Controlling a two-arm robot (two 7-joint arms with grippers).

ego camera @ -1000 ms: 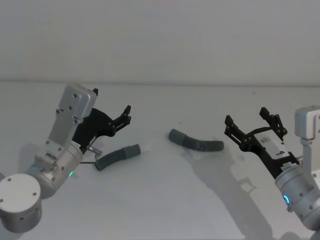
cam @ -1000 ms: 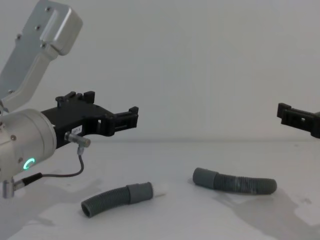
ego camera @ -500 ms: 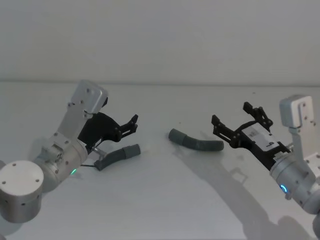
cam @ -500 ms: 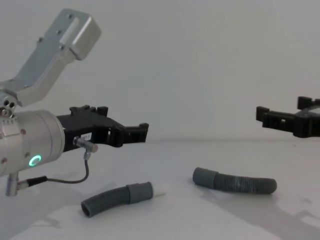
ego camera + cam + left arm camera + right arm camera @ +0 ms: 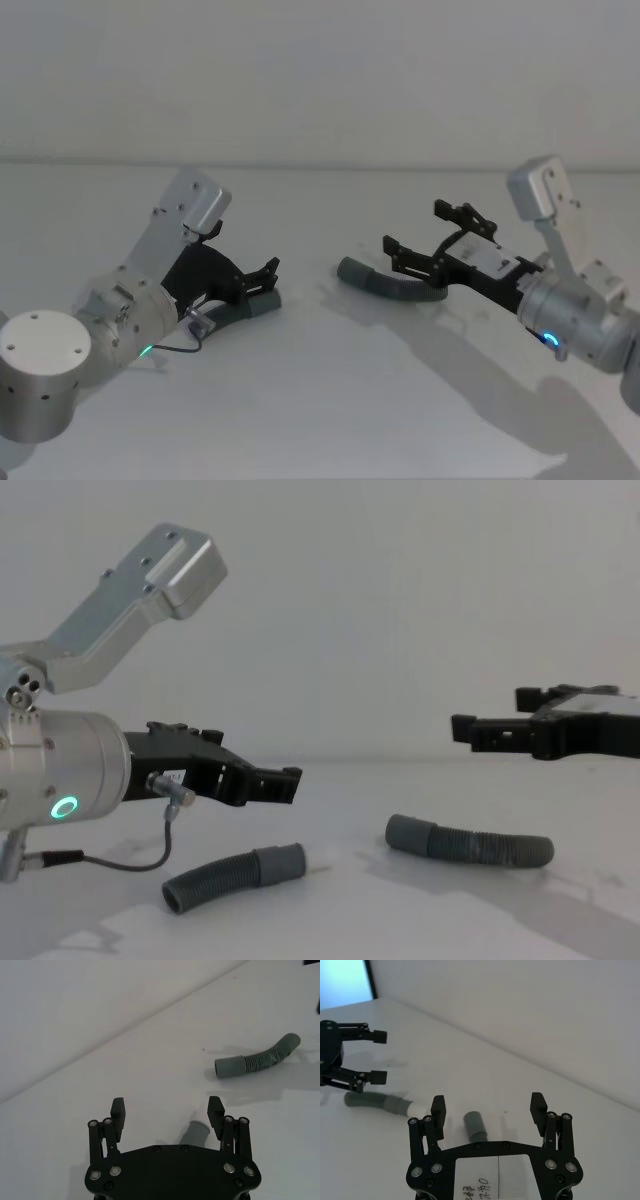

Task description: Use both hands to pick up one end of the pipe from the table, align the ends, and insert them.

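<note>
We see our left claw (image 5: 266,277), fingers spread apart and holding nothing, hovering above the cuffed end of the left hose piece (image 5: 235,875). At that piece's 3 o'clock, well apart, the right hose piece (image 5: 470,846) lies on the white surface (image 5: 300,400). Our right claw (image 5: 411,226), also spread and empty, hangs over its 3 o'clock half.

Head above, chest low; same table (image 5: 330,410)
</note>
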